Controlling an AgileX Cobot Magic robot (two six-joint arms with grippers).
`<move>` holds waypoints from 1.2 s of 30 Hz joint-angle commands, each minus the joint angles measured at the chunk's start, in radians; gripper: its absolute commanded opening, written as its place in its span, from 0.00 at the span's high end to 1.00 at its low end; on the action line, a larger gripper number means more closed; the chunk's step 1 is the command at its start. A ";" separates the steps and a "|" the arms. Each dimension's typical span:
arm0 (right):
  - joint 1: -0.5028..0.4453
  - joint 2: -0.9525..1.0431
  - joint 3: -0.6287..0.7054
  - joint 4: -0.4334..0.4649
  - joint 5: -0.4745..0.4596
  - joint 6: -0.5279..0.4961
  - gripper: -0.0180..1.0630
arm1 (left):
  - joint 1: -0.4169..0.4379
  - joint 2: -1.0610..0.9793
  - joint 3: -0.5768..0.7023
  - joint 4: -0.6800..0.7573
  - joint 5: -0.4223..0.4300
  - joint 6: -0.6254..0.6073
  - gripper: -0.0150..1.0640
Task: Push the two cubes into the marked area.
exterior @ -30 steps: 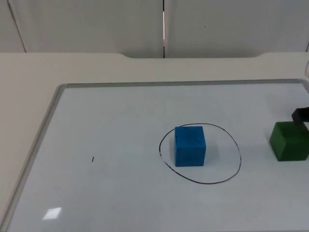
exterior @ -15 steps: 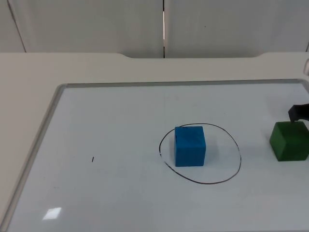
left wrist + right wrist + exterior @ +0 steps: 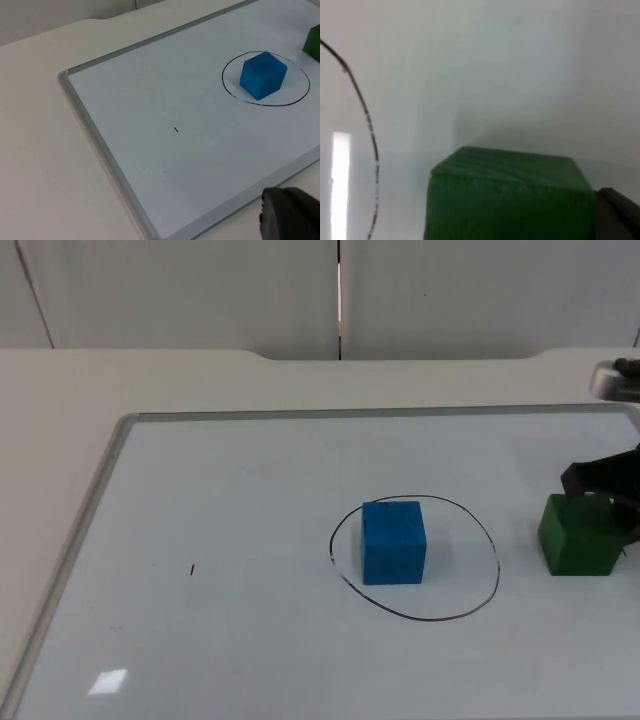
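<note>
**Green cube outside the circle**

I see the matte green cube (image 3: 578,535) right of the drawn circle (image 3: 415,558), which encloses the blue cube (image 3: 394,541). Right gripper (image 3: 600,485) touches its right side; fingers shut. Left gripper (image 3: 290,215) waits near-left.

A whiteboard (image 3: 200,640) lies flat on the table (image 3: 60,390), and a drawn ring (image 3: 495,560) sits a little right of the board's middle. One cube (image 3: 394,542) stands inside the ring, toward its nine o'clock edge. The second cube (image 3: 577,535) stands outside the ring at three o'clock, near the line and apart from it. The right gripper (image 3: 600,480) is at that cube's right side, about three o'clock, right against it. The left gripper (image 3: 290,216) hangs beyond the board's edge, well apart from both cubes.
</note>
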 commanded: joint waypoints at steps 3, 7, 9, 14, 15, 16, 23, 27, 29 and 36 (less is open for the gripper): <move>0.034 -0.001 -0.005 0.005 -0.015 0.006 0.98 | 0.004 -0.004 0.005 0.008 -0.010 0.000 0.99; 0.036 -0.001 -0.005 0.005 -0.020 0.032 0.98 | 0.004 -0.004 0.005 0.008 -0.010 0.000 0.99; 0.036 -0.001 -0.005 0.002 -0.010 0.046 0.98 | 0.004 -0.004 0.005 0.008 -0.010 0.000 0.99; 0.036 -0.001 -0.005 -0.020 0.008 0.046 0.98 | 0.004 -0.004 0.005 0.008 -0.010 0.000 0.99; 0.036 -0.001 -0.005 -0.020 0.014 0.039 0.98 | 0.004 -0.004 0.005 0.008 -0.010 0.000 0.99; 0.036 -0.001 -0.005 -0.020 0.014 0.039 0.98 | 0.004 -0.004 0.005 0.008 -0.010 0.000 0.99; 0.060 -0.001 -0.005 -0.021 0.036 0.039 0.98 | 0.004 -0.004 0.005 0.008 -0.010 0.000 0.99; 0.069 -0.001 -0.005 -0.017 0.022 0.048 0.98 | 0.004 -0.004 0.005 0.008 -0.010 0.000 0.99; 0.069 -0.001 -0.005 -0.017 0.023 0.050 0.98 | 0.004 -0.004 0.005 0.008 -0.010 0.000 0.99; 0.084 -0.001 -0.005 -0.017 0.012 0.050 0.98 | 0.004 -0.004 0.005 0.008 -0.010 0.000 0.99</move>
